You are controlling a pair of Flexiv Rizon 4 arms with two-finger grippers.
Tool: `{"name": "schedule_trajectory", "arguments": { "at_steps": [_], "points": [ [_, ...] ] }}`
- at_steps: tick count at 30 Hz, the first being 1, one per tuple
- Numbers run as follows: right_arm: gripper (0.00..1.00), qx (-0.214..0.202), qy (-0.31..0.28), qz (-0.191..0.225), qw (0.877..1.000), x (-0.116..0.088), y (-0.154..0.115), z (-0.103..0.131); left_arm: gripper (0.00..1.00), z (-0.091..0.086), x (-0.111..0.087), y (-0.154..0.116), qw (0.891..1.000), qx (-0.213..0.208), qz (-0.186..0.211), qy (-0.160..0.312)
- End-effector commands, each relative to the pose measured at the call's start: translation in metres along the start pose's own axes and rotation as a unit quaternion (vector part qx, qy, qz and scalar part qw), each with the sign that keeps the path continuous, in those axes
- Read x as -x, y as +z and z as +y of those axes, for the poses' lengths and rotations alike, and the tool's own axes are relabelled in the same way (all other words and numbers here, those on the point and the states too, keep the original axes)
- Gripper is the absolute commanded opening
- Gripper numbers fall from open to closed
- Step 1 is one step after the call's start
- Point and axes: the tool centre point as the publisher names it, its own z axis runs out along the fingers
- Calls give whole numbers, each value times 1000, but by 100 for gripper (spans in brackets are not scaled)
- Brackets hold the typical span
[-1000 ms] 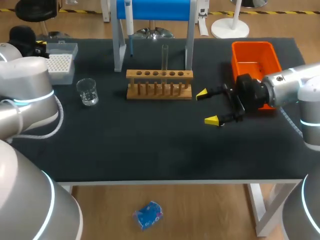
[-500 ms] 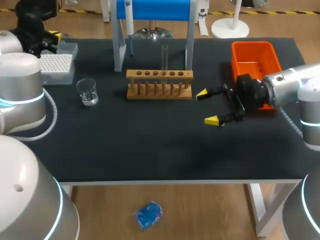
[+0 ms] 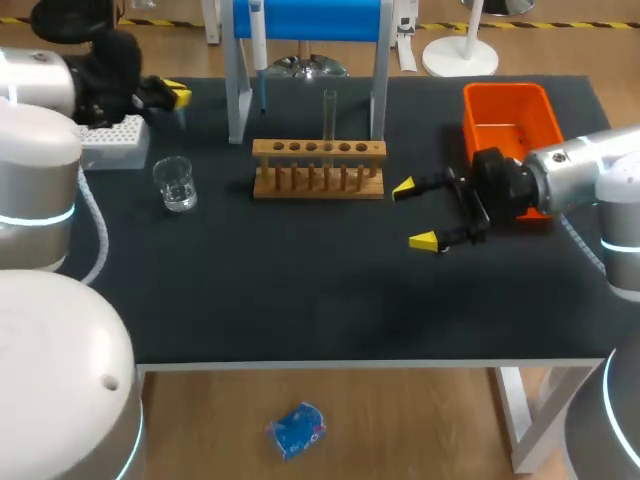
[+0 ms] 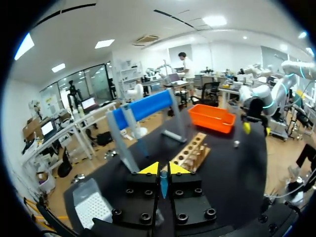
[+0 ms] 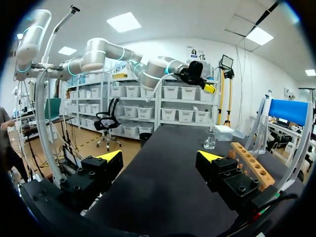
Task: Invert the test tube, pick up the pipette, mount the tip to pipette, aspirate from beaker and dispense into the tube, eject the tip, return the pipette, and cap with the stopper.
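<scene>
My left gripper [image 3: 172, 95] hangs above the back left of the table, beside the white tip box [image 3: 110, 135]. In the left wrist view its yellow tips [image 4: 163, 170] are shut on a slim blue pipette tip [image 4: 163, 183]. The pipette [image 3: 258, 40] hangs on the blue stand [image 3: 310, 20]. A clear test tube [image 3: 329, 115] stands upright in the wooden rack [image 3: 318, 170]. The glass beaker [image 3: 176, 184] sits in front of the tip box. My right gripper [image 3: 420, 213] stands open, right of the rack, with nothing between its fingers [image 5: 109, 156].
An orange bin [image 3: 510, 118] sits at the back right, behind my right wrist. A small white object [image 4: 236, 143] lies on the mat past the rack in the left wrist view. The mat's front half holds nothing.
My left arm has swung from the far back-left corner to the right, bringing its gripper over the tip box toward the stand. The right arm has not moved.
</scene>
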Motion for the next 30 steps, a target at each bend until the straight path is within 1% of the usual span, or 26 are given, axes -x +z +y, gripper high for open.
{"name": "schedule_trajectory", "arguments": {
  "at_steps": [1, 2, 3, 5, 6, 8, 9, 10, 12, 14, 15, 17, 30],
  "points": [
    [100, 0, -1, -1, 1000, -1, 0, 0, 0, -4, -35, 15, 1000, 23, 4, 9],
    [100, 0, -1, -1, 1000, -1, 0, 0, 0, -4, -44, 21, 1000, 19, 2, 1],
    [100, 0, -1, -1, 1000, -1, 0, 0, 0, -2, -54, 28, 1000, 23, 11, 14],
    [100, 0, -1, -1, 1000, -1, 0, 0, 0, 0, -72, 39, 1000, 19, 15, 13],
    [100, 0, -1, -1, 1000, -1, 0, 0, 0, 0, -79, 44, 999, 15, 28, 4],
    [100, 0, -1, -1, 1000, -1, 0, 0, 0, 1, -90, 54, 1000, 8, 21, 15],
    [100, 0, -1, -1, 1000, -1, 0, 0, 0, 0, -95, 58, 1000, 3, 25, 7],
    [100, 0, -1, -1, 1000, -1, 0, 0, 0, 1, -101, 62, 1000, -1, 22, 14],
    [100, 0, -1, -1, 1000, -1, 0, 0, 0, 0, -109, 70, 1000, -10, 24, 6],
    [100, 0, -1, -1, 1000, -1, 0, 0, 0, -2, -116, 77, 999, -21, 24, 11],
    [100, 0, -1, -1, 1000, -1, 0, 0, 0, -5, -119, 79, 999, -28, 24, -1],
    [100, 0, -1, -1, 1000, -1, 0, 0, 0, -6, -123, 84, 999, -34, 22, 5],
    [100, 0, -1, -1, 1000, -1, 0, 0, 0, -6, -123, 84, 999, -34, 22, 5]
  ]
}}
